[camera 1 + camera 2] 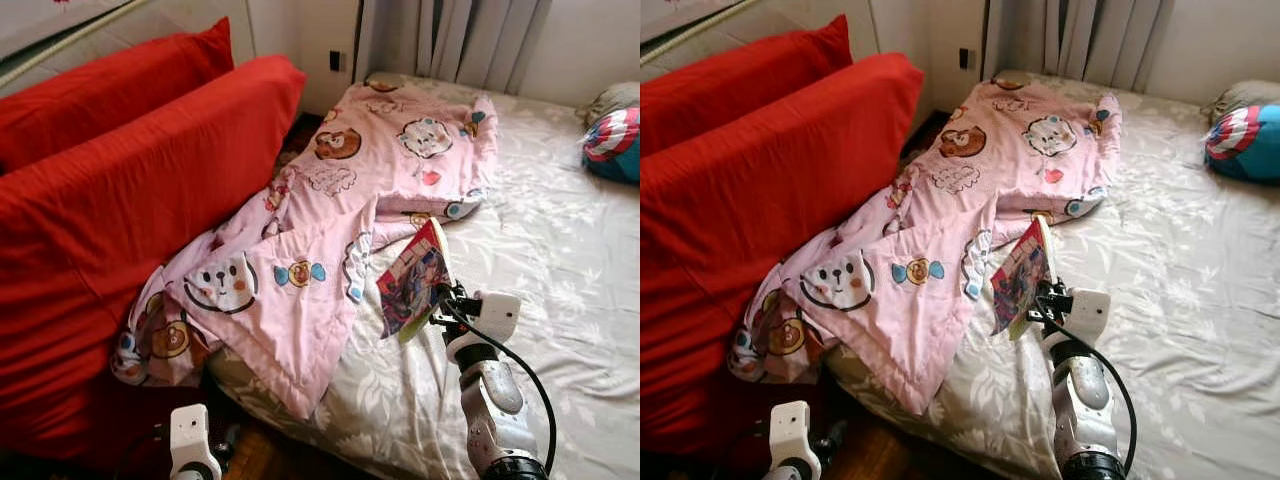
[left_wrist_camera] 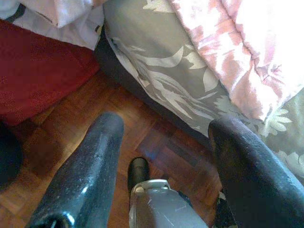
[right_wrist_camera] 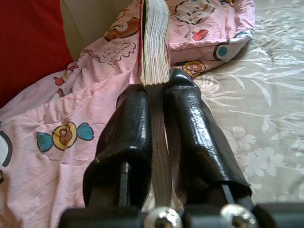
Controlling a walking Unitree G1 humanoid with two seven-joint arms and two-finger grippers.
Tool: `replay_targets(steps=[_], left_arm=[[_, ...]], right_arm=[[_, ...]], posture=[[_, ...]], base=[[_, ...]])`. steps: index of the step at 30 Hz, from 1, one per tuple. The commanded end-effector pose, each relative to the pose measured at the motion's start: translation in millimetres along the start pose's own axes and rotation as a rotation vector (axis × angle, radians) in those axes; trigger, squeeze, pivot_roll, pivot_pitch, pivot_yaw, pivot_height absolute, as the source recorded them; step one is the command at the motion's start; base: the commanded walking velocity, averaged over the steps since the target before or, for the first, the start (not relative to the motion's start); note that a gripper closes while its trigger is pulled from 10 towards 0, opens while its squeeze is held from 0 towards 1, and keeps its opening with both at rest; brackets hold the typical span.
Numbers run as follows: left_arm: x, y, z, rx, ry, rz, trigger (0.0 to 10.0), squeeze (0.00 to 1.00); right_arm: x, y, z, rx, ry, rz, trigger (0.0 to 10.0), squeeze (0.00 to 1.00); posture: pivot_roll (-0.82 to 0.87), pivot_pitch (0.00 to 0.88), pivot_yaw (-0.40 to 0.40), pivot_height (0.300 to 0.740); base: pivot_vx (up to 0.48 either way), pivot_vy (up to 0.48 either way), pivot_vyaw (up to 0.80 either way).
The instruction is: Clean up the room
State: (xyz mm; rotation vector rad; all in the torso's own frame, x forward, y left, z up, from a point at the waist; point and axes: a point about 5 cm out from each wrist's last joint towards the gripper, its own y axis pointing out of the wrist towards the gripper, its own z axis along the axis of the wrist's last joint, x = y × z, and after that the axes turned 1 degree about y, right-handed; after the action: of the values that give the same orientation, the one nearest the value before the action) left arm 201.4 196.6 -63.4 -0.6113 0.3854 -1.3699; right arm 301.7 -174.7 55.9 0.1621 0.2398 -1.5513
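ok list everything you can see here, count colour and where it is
book: 1, colourful cover, clamped upright above the bed's near part
blanket: 1, pink with cartoon animals, spread over the bed's left side, corner hanging off
bed sheet: 1, pale grey floral, on the mattress
cushions: 2, red, left of the bed
pillow: 1, blue, red and white, far right on the bed
curtain: 1, grey, behind the bed
floor: wooden, brown
right gripper: shut on the book
left gripper: open, low over the floor

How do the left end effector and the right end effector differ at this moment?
The right end effector is raised over the bed, while the left end effector hangs low above the wooden floor. The right one is shut on a book; the left one is open and holds nothing. Both have two black fingers.
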Motion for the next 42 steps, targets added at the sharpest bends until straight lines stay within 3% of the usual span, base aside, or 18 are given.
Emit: replay_targets(steps=[1, 7, 18, 37, 42], left_arm=[[-3.1, -3.6, -11, -0.048, 0.009, 0.019, 10.0, 0.00], [1.9, -4.3, -15, -0.064, 0.021, 0.007, 10.0, 0.00], [6.5, -6.5, -23, -0.101, 0.122, -0.023, 10.0, 0.00], [3.8, -12.8, -36, -0.144, 0.170, -0.038, 10.0, 0.00], [3.8, -13.2, -36, -0.141, 0.143, -0.030, 10.0, 0.00]], right_arm=[[4.3, -3.0, -4, -0.016, 0.020, -0.035, 10.0, 0.00], [6.8, -6.5, -8, -0.028, 0.034, -0.062, 10.0, 0.00], [8.4, -8.0, -11, -0.041, 0.030, -0.079, 10.0, 0.00], [6.8, -5.7, -11, -0.044, 0.028, -0.078, 10.0, 0.00], [7.7, -5.6, -11, -0.044, 0.027, -0.083, 10.0, 0.00]], posture=[[-0.06, 0.099, -0.009, 0.740], [-0.06, 0.107, -0.008, 0.740], [-0.07, 0.106, -0.005, 0.740], [-0.06, 0.109, -0.009, 0.740], [-0.06, 0.115, -0.008, 0.740]], base=[[0.000, 0.000, -0.74], [0.000, 0.000, -0.74], [0.000, -0.059, -0.74], [0.000, -0.072, -0.74], [0.000, -0.096, -0.74]])
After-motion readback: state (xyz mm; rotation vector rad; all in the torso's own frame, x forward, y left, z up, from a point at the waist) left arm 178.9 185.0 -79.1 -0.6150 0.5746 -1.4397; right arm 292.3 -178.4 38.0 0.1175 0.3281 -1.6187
